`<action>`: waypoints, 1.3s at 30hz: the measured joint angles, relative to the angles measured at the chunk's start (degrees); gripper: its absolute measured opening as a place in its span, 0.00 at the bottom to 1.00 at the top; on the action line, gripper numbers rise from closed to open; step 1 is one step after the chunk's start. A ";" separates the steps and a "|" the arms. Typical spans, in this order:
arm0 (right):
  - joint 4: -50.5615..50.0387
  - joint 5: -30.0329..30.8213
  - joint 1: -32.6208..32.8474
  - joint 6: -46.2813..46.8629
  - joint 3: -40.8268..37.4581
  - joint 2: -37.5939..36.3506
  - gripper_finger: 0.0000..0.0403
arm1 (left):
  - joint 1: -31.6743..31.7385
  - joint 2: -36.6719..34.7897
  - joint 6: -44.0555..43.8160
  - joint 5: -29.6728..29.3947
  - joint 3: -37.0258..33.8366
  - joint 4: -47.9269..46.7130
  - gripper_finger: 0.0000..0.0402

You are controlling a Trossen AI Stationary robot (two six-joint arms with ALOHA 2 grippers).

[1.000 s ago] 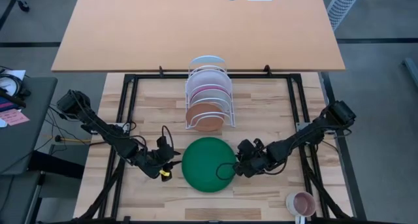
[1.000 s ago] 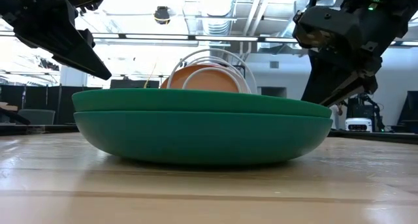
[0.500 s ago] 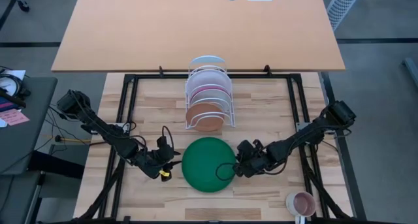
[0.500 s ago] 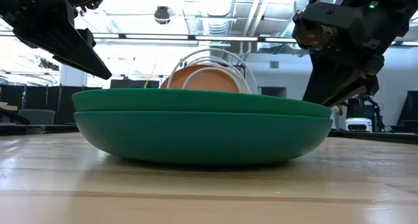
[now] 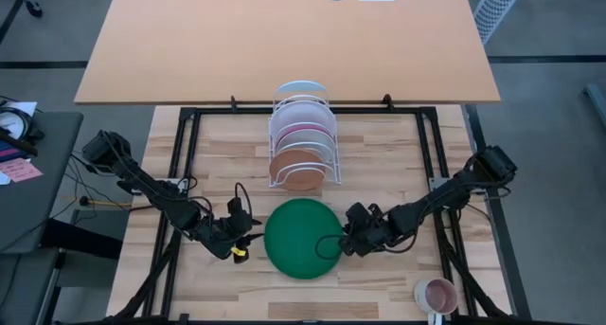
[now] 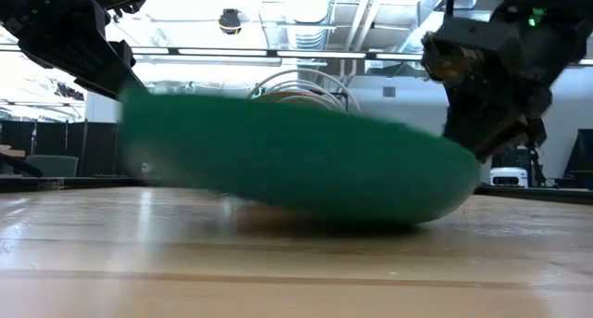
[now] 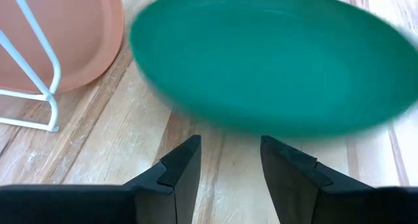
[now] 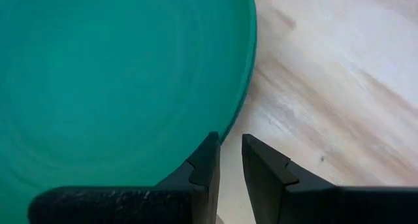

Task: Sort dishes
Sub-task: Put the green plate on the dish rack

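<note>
I count at least five plates. One dark green plate (image 5: 301, 239) sits on the wooden table (image 5: 398, 173) toward its near edge, between my two arms; in the low view it stands tilted, its side by the left arm raised and its side by the right arm down. At least four others stand on edge in the single white wire rack (image 5: 303, 143) behind it: a terracotta-brown plate (image 5: 295, 169) at the front, a pale grey plate behind that, then a magenta-pink one, then a pale lavender one. A pale blue rim (image 5: 301, 85) shows at the rack's far end; I cannot tell what it belongs to. One small pink mug (image 5: 437, 295) stands at the near right corner, well apart from the rest. I read no writing or labels anywhere. My right gripper (image 8: 226, 160) has its fingers slightly parted at the green plate's rim, one finger over the plate's inner face and one outside the rim. My left gripper (image 7: 230, 164) hovers just beside the opposite rim, fingers parted and grasping nothing. The green plate blocks most of the rack in the low view.
</note>
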 joint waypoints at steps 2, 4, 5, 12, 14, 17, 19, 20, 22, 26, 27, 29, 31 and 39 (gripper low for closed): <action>0.43 -0.23 -0.07 0.01 -0.70 0.01 0.17 | 0.00 0.00 -0.02 0.00 0.00 -0.02 0.38; 1.13 -0.25 -0.08 -0.01 -1.03 0.01 0.17 | 0.00 0.00 0.00 0.00 0.00 -0.02 0.38; 1.56 -0.38 -0.08 -0.02 -1.11 0.01 0.17 | 0.00 0.00 0.00 0.00 0.00 -0.02 0.38; 3.19 -0.61 -0.08 -0.80 -1.46 0.14 0.17 | 0.00 0.00 0.35 0.00 0.01 -0.10 0.38; 3.35 -0.60 -0.06 -0.84 -1.44 0.10 0.17 | 0.00 0.00 0.35 -0.02 0.02 -0.07 0.38; 3.34 -0.59 -0.12 -0.82 -1.44 0.10 0.17 | 0.00 0.00 0.20 -0.10 0.02 0.04 0.38; 3.49 -0.55 -0.11 -0.82 -1.42 0.10 0.17 | 0.03 0.00 -0.38 -0.45 0.02 0.09 0.38; 3.47 -0.55 -0.10 -0.82 -1.42 0.10 0.17 | 0.23 0.00 -0.83 -0.52 0.02 0.12 0.38; 3.47 -0.52 -0.10 -0.82 -1.42 0.10 0.17 | 0.77 0.00 -1.73 -0.52 0.02 0.13 0.38; 3.50 -0.49 -0.10 -1.45 -1.40 0.10 0.17 | 1.83 0.00 -2.38 -0.54 0.02 0.12 0.38; 3.49 -0.49 -0.10 -1.50 -1.40 0.09 0.17 | 1.96 0.00 -2.39 -0.52 0.02 0.13 0.38; 3.49 -1.18 -0.10 -1.49 -1.38 -0.04 0.17 | 2.19 0.00 -2.38 -0.41 0.02 0.13 0.38; 3.51 -1.90 -0.10 -1.30 -1.38 -0.30 0.17 | 2.25 0.00 -2.29 -0.37 0.02 0.11 0.38; 3.86 -3.15 0.47 -1.08 -1.31 -0.39 0.17 | 2.25 0.00 -2.25 -0.01 0.02 0.00 0.38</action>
